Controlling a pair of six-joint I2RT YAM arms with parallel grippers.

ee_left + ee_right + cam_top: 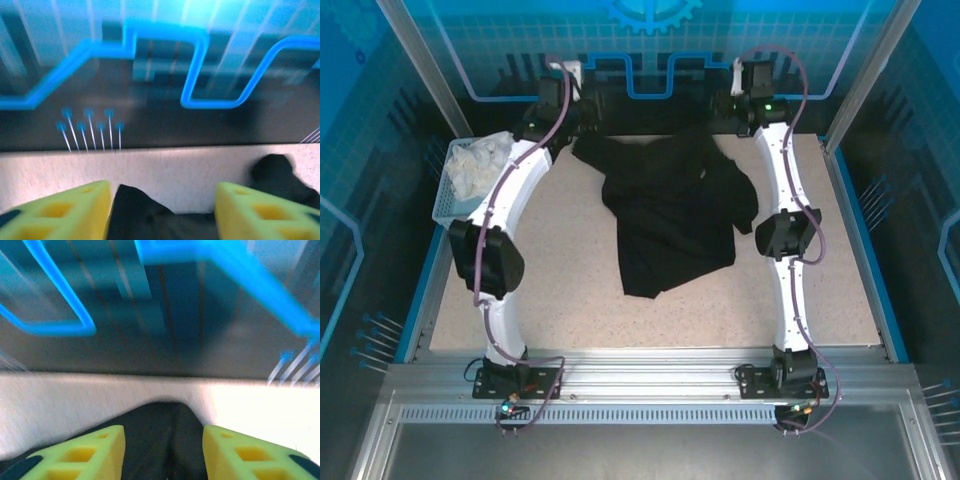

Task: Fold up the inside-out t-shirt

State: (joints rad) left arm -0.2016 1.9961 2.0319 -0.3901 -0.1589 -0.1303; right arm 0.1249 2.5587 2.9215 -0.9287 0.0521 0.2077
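Top external view: nearest, bare speckled counter lies in front of the inside-out t-shirt. The shirt is a crumpled black heap on the far half of the counter, with its hem toward the near edge and one sleeve spread out at its far left. The left arm curves past the shirt's left side and the right arm runs along its right side, and both reach to the shirt's far edge. Farther left of the shirt, behind the left arm, a light blue basket holds pale crumpled cloth.

In the blurred left wrist view, the left hand has its yellow fingers wide apart. Black fabric lies low between them, ungripped. The right hand is likewise parted over a black fold and holds nothing. Beyond the shirt stands a dark back wall with blue lines.
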